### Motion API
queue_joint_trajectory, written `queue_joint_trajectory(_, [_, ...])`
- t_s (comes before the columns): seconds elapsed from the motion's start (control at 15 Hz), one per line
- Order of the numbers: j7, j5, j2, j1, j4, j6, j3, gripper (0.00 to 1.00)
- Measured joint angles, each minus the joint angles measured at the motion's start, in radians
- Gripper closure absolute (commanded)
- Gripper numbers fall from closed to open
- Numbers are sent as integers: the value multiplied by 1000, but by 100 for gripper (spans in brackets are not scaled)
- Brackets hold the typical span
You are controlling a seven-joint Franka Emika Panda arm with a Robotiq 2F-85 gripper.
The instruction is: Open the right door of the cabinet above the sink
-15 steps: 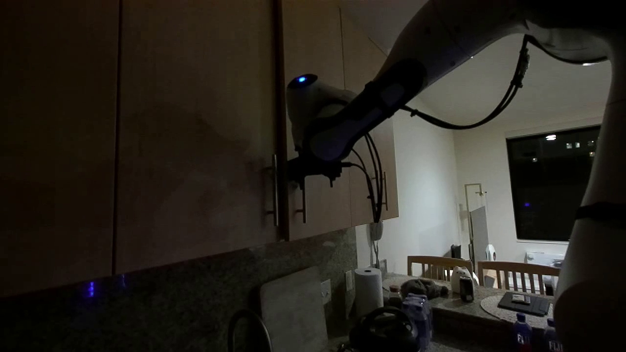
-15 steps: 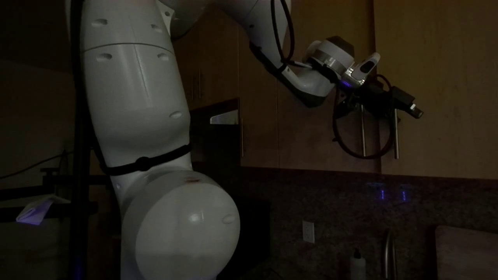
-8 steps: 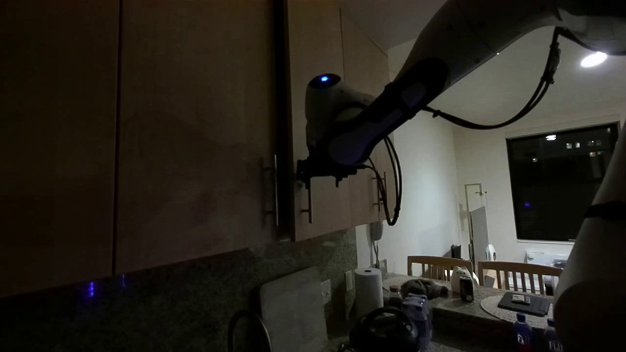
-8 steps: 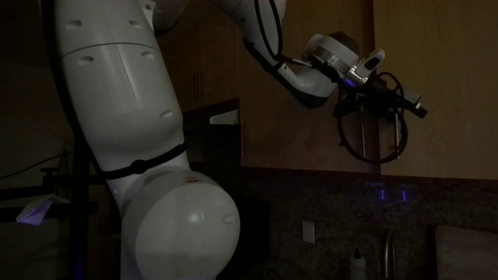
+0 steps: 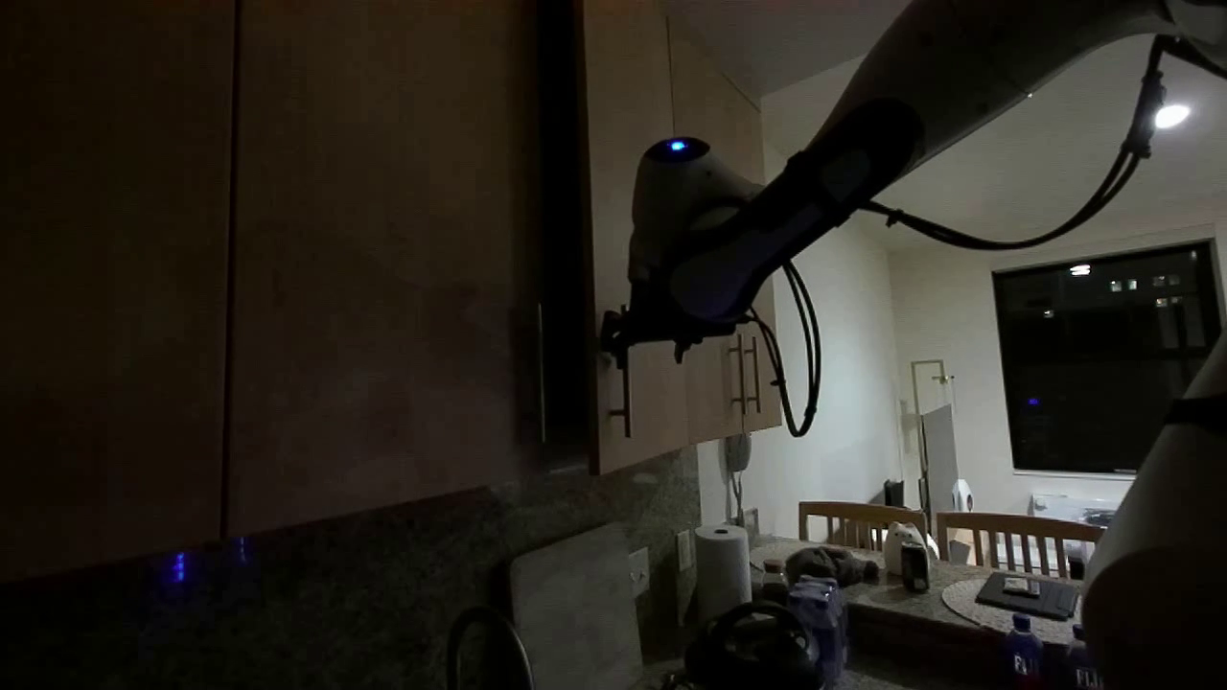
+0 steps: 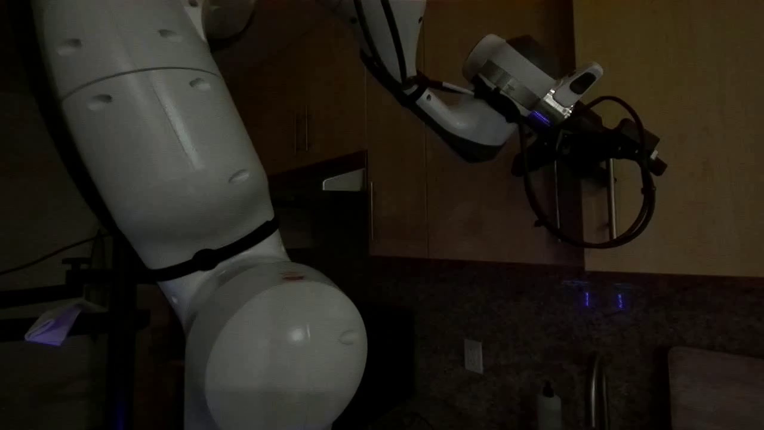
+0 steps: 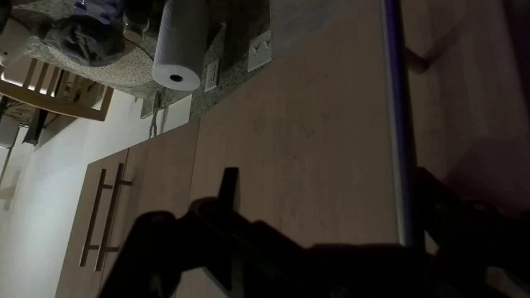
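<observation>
The right door (image 5: pixel 628 86) of the cabinet (image 5: pixel 383 240) stands partly open, with a dark vertical gap beside its left edge. The right door also shows in the other exterior view (image 6: pixel 692 131) and fills the middle of the wrist view (image 7: pixel 306 107). Its bar handle (image 7: pixel 399 124) runs between my two fingers, against or very near the right-hand finger in the wrist view. My gripper (image 7: pixel 325 180) is open, its fingers wide apart, close to the door face. In an exterior view the gripper (image 5: pixel 652 356) is at the handle's upper part. The cabinet's inside is too dark to see.
The left door's bar handle (image 5: pixel 542 374) is across the gap. A further cabinet with paired handles (image 7: pixel 103 219) lies beyond the right door. Below are a faucet (image 5: pixel 489 632), a board (image 5: pixel 575 604), a paper towel roll (image 5: pixel 724 565) and bottles (image 5: pixel 1024 652).
My gripper has moved away from the left door, rightward in both exterior views. The right door has swung further out and the dark gap has widened.
</observation>
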State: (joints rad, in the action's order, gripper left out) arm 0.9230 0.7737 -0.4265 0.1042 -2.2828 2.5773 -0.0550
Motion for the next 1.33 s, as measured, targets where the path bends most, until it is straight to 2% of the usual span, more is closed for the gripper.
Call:
queue_joint_trajectory(0.4, [-185,-104,-46,14,-32,0,-21,0])
queue_joint_trajectory(0.93, [-436,-286,-106,62,-97,58,-43,0])
queue_joint_trajectory(1.33, [-680,-426,-139,65,-118,61,-81,0])
